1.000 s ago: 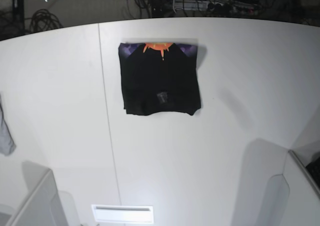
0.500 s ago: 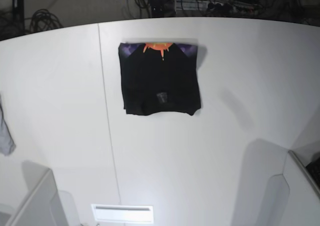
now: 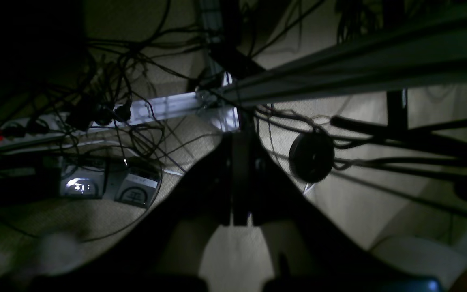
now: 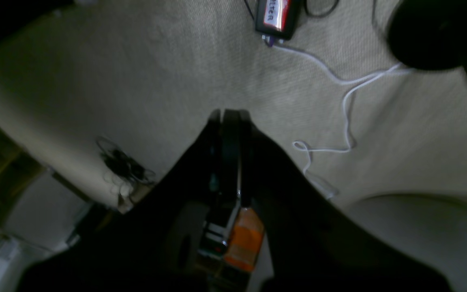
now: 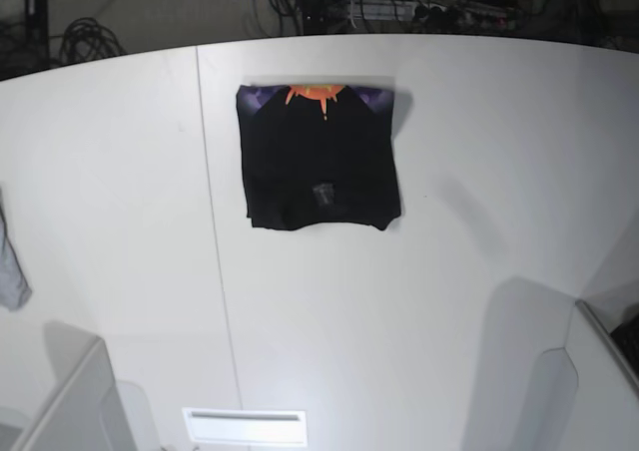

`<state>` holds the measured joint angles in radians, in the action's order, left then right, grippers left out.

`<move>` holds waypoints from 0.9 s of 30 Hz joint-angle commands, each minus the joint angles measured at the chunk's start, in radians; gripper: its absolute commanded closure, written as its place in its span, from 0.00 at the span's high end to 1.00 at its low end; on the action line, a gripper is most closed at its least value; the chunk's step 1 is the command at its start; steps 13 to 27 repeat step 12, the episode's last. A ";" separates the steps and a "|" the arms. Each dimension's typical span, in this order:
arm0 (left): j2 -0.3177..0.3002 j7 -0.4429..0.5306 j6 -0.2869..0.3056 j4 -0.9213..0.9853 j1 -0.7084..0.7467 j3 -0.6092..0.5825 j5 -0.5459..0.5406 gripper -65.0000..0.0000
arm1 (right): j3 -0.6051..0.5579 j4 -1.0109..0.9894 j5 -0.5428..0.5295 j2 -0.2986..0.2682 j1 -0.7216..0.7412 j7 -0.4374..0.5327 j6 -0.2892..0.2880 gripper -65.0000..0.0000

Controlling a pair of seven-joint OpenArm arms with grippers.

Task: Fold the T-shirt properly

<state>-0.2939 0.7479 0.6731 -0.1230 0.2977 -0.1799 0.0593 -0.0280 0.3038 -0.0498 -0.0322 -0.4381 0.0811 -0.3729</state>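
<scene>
- The T-shirt (image 5: 319,160) lies folded into a compact, roughly square black packet on the far half of the white table (image 5: 419,311), a little left of centre in the base view.
- Its orange and purple print shows along the far edge of the packet; a small pale mark sits on the black cloth near the near edge, which is slightly wavy.
- Nothing touches the T-shirt; neither arm shows over the tabletop in the base view.
- The left gripper (image 3: 239,178) appears only in its own wrist view, as a dark silhouette pointing away from the table toward a dim carpeted floor. Its jaws are pressed together with nothing between them.
- Beyond the left gripper lie a tangle of black cables (image 3: 136,101), a white power strip (image 3: 35,129) with a red light, and a metal rail (image 3: 339,65) running across the upper right.
- The right gripper (image 4: 229,134) likewise shows only in its wrist view, aimed at pale carpet, its jaws clenched flat against each other and empty.
- An orange patch (image 4: 243,239) shows low in the right wrist view, beyond the gripper.
- A thin white cable (image 4: 347,105) loops across the carpet beyond the right gripper, leading toward a small dark device (image 4: 276,16) at the top edge.
- A grey cloth scrap (image 5: 10,266) hangs at the table's left edge, well apart from the T-shirt.
- No container holding anything can be made out.
</scene>
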 commanded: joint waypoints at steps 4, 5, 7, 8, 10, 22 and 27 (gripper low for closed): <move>-0.003 -0.179 0.006 0.021 -0.051 -0.079 0.003 0.00 | 0.003 -0.259 -0.003 -0.005 0.095 0.260 -0.007 0.00; 0.005 -0.205 0.006 0.021 -0.059 -0.091 0.001 0.00 | 0.003 -0.259 -0.003 -0.005 0.095 0.294 -0.007 0.00; 0.012 -0.207 0.004 0.021 -0.071 -0.094 0.001 0.00 | 0.003 -0.245 -0.003 -0.008 0.092 0.311 -0.007 0.00; 0.012 -0.207 -0.002 0.021 -0.074 -0.094 0.000 0.00 | 0.003 -0.243 -0.003 -0.008 0.092 0.309 -0.007 0.00; 0.012 -0.207 -0.042 0.021 -0.079 -0.092 -0.002 0.00 | 0.004 -0.242 -0.003 -0.008 0.092 0.311 -0.007 0.00; 0.014 -0.207 -0.095 0.021 -0.081 -0.091 -0.002 0.00 | 0.004 -0.229 -0.003 -0.008 0.094 0.311 -0.007 0.00; 0.014 -0.207 -0.095 0.021 -0.081 -0.091 -0.002 0.00 | 0.004 -0.229 -0.003 -0.008 0.094 0.311 -0.007 0.00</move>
